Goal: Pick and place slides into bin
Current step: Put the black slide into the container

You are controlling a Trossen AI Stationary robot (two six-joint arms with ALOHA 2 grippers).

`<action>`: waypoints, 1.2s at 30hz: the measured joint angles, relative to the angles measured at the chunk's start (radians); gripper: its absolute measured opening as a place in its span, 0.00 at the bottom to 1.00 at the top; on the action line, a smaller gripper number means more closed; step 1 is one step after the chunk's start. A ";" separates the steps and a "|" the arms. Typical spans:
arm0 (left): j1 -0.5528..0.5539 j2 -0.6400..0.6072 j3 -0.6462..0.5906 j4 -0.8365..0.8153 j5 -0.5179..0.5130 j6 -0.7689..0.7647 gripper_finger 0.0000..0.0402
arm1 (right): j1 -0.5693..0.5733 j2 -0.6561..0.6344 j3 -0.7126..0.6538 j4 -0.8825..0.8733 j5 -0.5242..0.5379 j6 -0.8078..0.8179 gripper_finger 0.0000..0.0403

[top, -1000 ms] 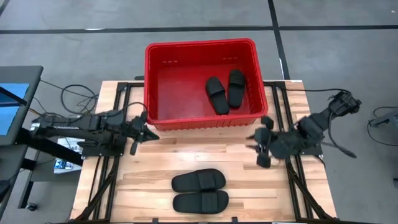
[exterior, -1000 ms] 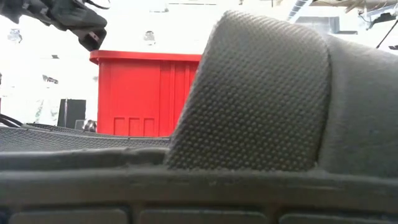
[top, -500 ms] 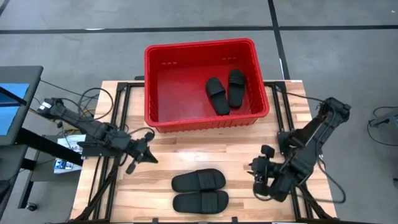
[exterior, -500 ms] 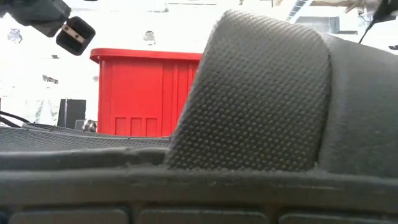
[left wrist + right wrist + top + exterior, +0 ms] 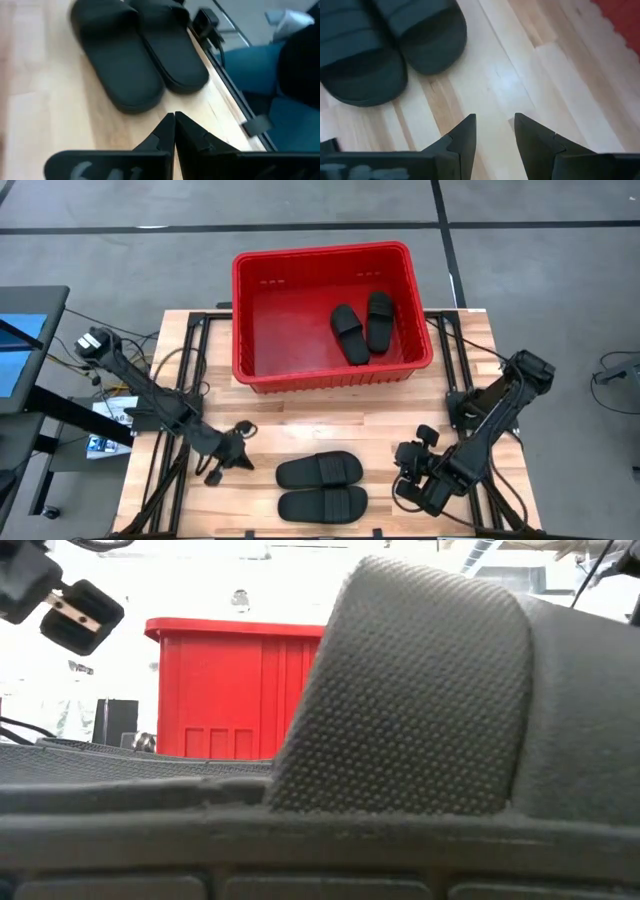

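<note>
Two black slides [image 5: 318, 470] [image 5: 322, 504] lie side by side, soles down, on the wooden table [image 5: 300, 420] near its front edge. They also show in the left wrist view [image 5: 117, 75] and the right wrist view [image 5: 425, 30]. One fills the low view [image 5: 430, 700]. Two more slides [image 5: 349, 333] [image 5: 380, 320] lie on the floor of the red bin [image 5: 250, 330] at the table's far edge. My left gripper [image 5: 236, 452] [image 5: 174, 120] is shut and empty, left of the table's slides. My right gripper [image 5: 400, 472] [image 5: 495, 125] is open and empty, right of them.
Black frame rails [image 5: 170, 480] run along the table's left and right sides. Cables and a blue box [image 5: 20, 350] lie off the table's left edge. Bare wood lies between the bin and the two slides on the table.
Both grippers have moved from beside the bin's front corners toward the table's near edge and now flank the two slides on the table. The slides and the bin have stayed where they were.
</note>
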 joint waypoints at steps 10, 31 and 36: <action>-0.064 0.154 0.051 -0.030 0.055 0.345 0.00 | 0.006 0.085 0.001 -0.002 -0.003 0.007 0.31; -0.065 0.308 0.182 -0.036 -0.088 0.503 0.00 | 0.006 0.103 0.001 0.000 0.002 0.051 0.31; -0.051 0.321 0.231 -0.181 -0.172 0.526 0.00 | 0.011 0.103 0.001 0.007 0.002 0.060 0.31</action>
